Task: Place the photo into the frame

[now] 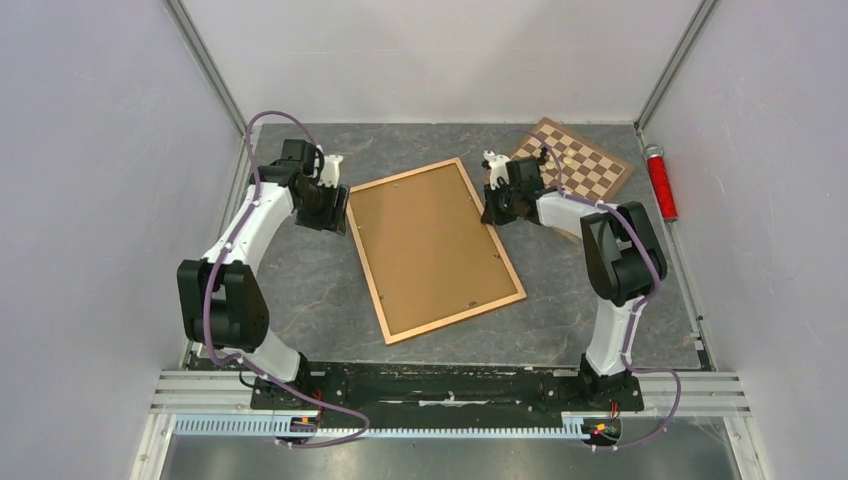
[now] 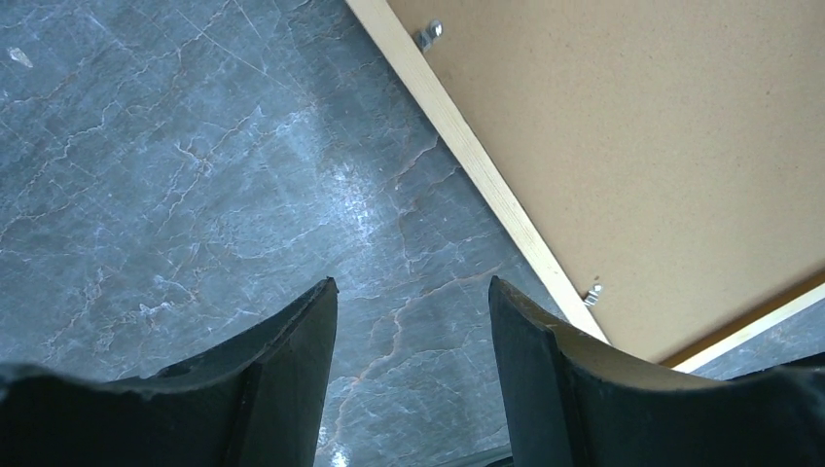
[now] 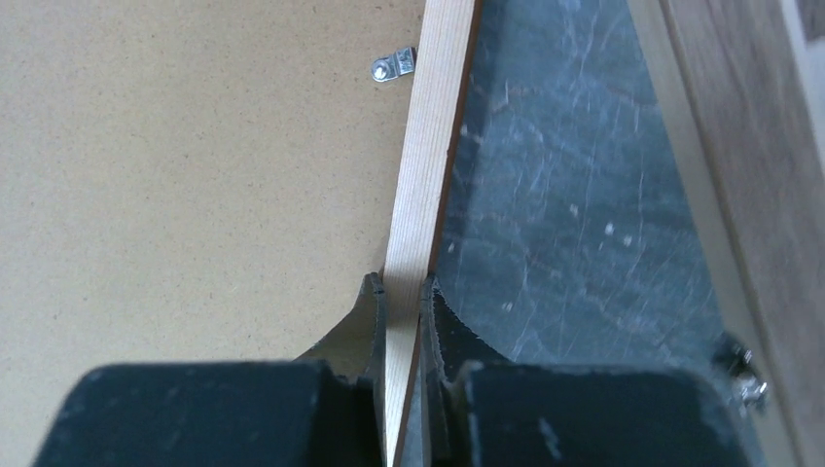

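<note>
Frame (image 1: 369,267), back side up at mid-table, gripped on one rail by right gripper (image 1: 492,212).

Frame lies skewed on the grey table (image 1: 300,290), with a plain brown backing board (image 1: 437,250) filling its opening and small metal tabs (image 3: 392,66) at the inner edge. Right gripper (image 3: 401,287): jaws pinched onto the right long rail toward its far end, one finger on the board side and one outside; whether that rail is raised cannot be told. Left gripper (image 2: 411,287): fingers apart with nothing between them, over bare table just beside the frame's far left corner. Photo: unseen in every view; whether it lies under the board cannot be told. Chessboard (image 1: 575,160): far right, partly covered by the right arm. Red cylinder (image 1: 660,182): by the right wall, kind unclear.
</note>
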Controlling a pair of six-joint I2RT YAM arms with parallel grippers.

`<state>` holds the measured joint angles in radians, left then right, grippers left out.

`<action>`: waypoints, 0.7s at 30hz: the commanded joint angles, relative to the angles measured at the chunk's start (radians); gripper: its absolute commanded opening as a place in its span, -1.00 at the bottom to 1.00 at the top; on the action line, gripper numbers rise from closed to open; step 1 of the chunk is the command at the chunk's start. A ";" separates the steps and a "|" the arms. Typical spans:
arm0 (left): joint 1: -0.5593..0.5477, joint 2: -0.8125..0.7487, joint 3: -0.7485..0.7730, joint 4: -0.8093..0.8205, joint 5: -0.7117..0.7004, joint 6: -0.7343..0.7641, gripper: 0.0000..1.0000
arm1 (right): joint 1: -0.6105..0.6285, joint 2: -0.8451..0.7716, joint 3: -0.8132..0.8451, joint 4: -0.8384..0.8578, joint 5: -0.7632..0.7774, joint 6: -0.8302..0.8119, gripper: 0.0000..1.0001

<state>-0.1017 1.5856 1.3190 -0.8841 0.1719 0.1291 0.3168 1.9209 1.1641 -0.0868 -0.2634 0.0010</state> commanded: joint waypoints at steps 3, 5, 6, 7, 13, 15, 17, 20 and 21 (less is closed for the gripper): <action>0.023 0.005 0.025 0.023 0.058 0.039 0.29 | 0.008 0.100 0.175 -0.118 -0.098 -0.294 -0.99; 0.023 0.018 0.034 0.035 0.066 0.057 0.30 | 0.008 0.136 0.233 -0.180 -0.121 -0.379 -1.00; 0.023 0.023 0.039 0.042 0.063 0.068 0.30 | 0.008 0.154 0.259 -0.202 -0.122 -0.418 -1.00; 0.023 0.035 0.044 0.049 0.057 0.078 0.30 | 0.008 0.171 0.282 -0.233 -0.131 -0.457 -1.00; 0.023 0.114 0.106 0.062 0.029 0.113 0.33 | 0.011 0.283 0.500 -0.471 -0.198 -0.726 -1.00; 0.023 0.138 0.123 0.061 0.026 0.117 0.33 | 0.015 0.324 0.580 -0.550 -0.211 -0.794 -1.00; 0.023 0.155 0.129 0.071 0.028 0.122 0.35 | 0.019 0.359 0.653 -0.622 -0.231 -0.849 -1.00; 0.022 0.177 0.131 0.084 0.038 0.132 0.45 | 0.030 0.389 0.710 -0.699 -0.274 -0.917 -1.00; 0.022 0.186 0.132 0.088 0.040 0.135 0.50 | 0.037 0.385 0.705 -0.709 -0.284 -0.937 -1.00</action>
<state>-0.0807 1.7458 1.4109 -0.8364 0.1936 0.2131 0.3244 2.2768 1.8194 -0.6315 -0.4675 -0.7036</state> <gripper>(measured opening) 0.714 0.093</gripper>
